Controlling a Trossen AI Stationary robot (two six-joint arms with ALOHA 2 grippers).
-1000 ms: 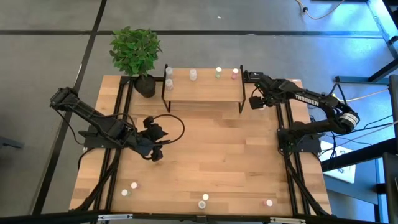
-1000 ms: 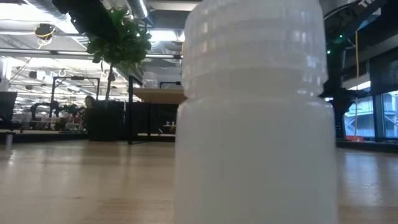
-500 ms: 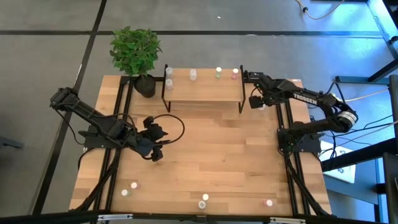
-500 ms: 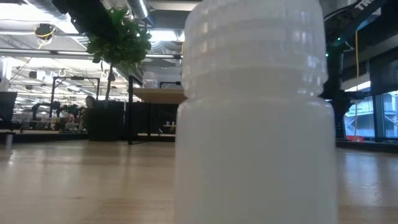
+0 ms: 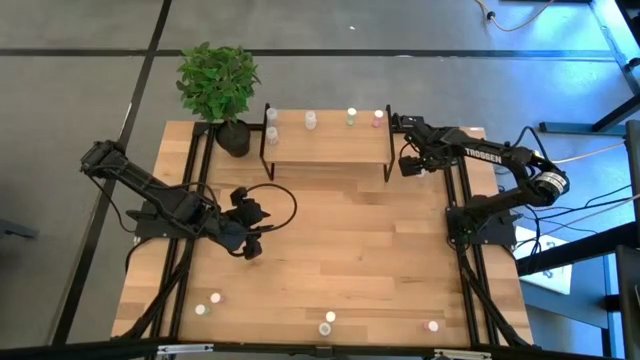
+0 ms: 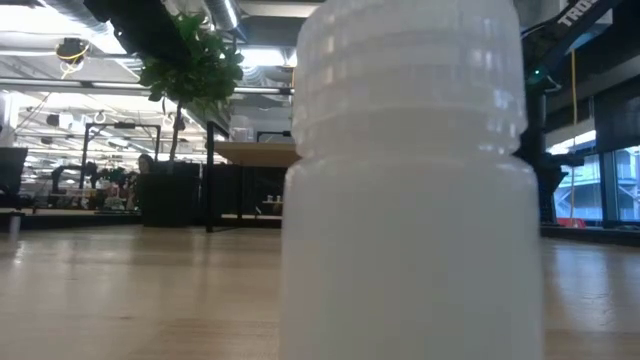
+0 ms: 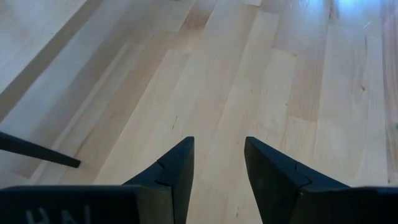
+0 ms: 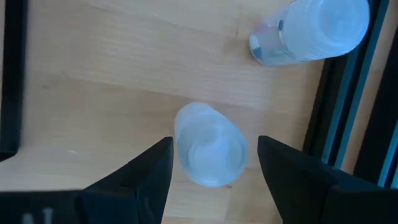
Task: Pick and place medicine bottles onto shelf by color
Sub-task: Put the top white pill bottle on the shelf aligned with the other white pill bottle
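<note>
Only the right arm shifted over the past second, its wrist swinging a little closer to the shelf's end while the left arm stayed put. Seen from above, the right gripper [image 5: 408, 163] hung just beside the right end of the shelf [image 5: 330, 150], and its wrist view showed a pale bottle [image 8: 209, 144] standing upright directly beneath it, cap toward the camera, squarely between the two fingers [image 8: 140, 177]; the jaws stood wide to either side of it, with a sliver of gap visible on both flanks, so whether they touched it was hard to say. A second bottle [image 8: 317, 28] stood just beyond, against the black frame. The coming move appeared to turn on that straight-down alignment: the bottle's long axis ran vertical, in line with the gripper's reach. The left gripper [image 7: 217, 168] waited well away over bare tabletop, fingers partly apart and holding nothing. Five bottles already stood on the shelf, and several more [image 5: 327, 322] waited along the table's near edge, far from both arms.
</note>
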